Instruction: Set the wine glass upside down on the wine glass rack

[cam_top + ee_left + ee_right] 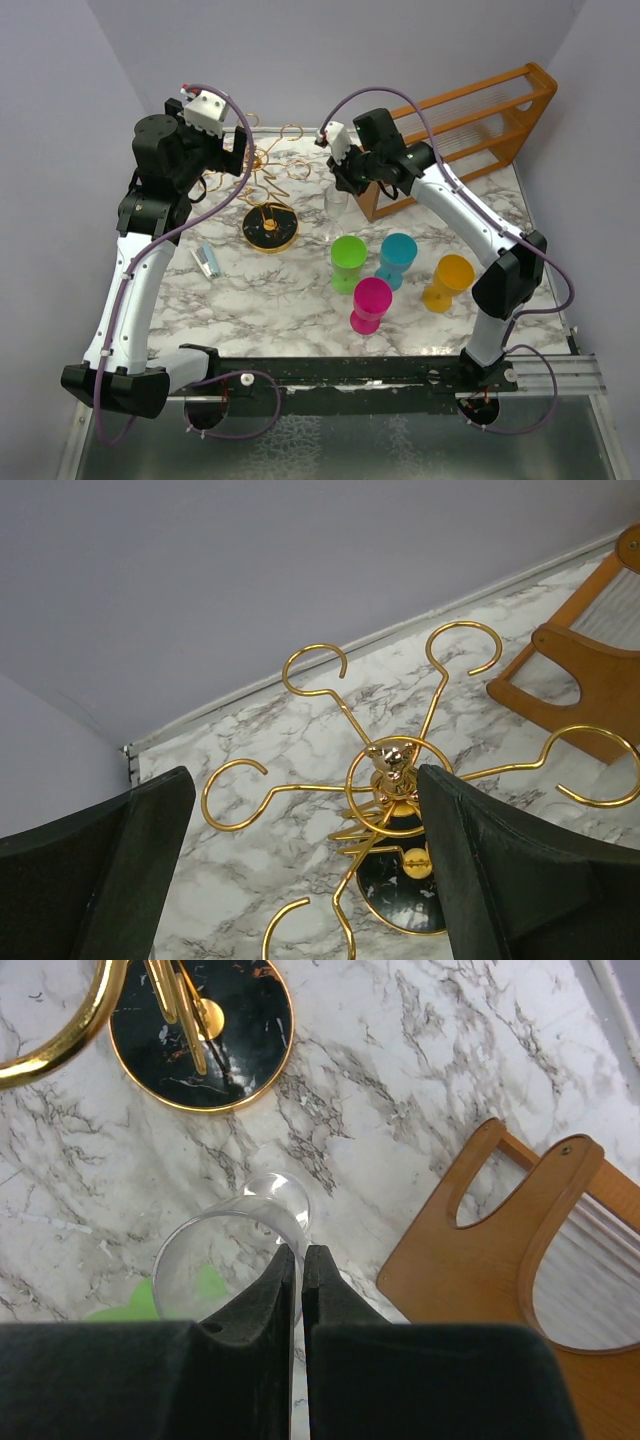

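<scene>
Right wrist view: the right gripper (300, 1257) is pinched on the rim of the clear wine glass (215, 1260), whose stem is hard to make out below the jaws. Left gripper (305, 775) gapes wide, the wine glass rack (390, 770) seen between its jaws, base partly cut off.

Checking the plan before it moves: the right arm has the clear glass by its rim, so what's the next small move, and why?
Probably a slight lift straight up. The right fingers pinch the rim of the wine glass, which is upright, and the gold rack carries its ring arms atop a post, so the glass needs room to turn over.
</scene>
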`<action>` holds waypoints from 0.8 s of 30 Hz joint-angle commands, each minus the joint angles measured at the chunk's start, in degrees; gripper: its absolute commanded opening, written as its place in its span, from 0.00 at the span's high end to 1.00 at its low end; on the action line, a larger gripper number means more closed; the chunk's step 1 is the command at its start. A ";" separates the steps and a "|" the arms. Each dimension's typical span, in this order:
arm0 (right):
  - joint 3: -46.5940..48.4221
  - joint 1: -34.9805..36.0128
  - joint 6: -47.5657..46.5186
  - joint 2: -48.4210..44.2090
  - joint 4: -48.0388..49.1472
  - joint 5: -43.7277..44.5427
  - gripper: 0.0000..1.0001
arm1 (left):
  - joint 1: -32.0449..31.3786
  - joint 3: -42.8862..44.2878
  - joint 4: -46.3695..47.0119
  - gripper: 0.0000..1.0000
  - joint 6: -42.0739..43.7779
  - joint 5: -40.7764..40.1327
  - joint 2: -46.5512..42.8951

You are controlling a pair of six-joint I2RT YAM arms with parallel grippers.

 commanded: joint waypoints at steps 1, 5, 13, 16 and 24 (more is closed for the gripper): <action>2.14 0.29 -1.42 -5.03 3.27 3.09 0.99 | 0.16 -0.11 -0.29 0.03 -0.86 -2.22 -1.09; 2.62 0.29 -2.03 -7.84 5.22 6.45 0.99 | 0.41 0.55 -0.24 0.02 -3.36 -2.56 -0.88; 4.84 0.29 -2.72 -14.30 9.94 11.13 0.99 | 1.06 1.42 -0.38 0.02 -5.36 0.67 -0.58; 4.50 0.29 -2.56 -17.11 12.92 12.48 0.99 | 1.31 1.27 -0.30 0.02 -6.09 1.97 -0.92; 4.29 0.29 -1.17 -23.29 20.76 14.92 0.99 | 1.30 4.14 -0.15 0.02 -10.14 6.10 -0.92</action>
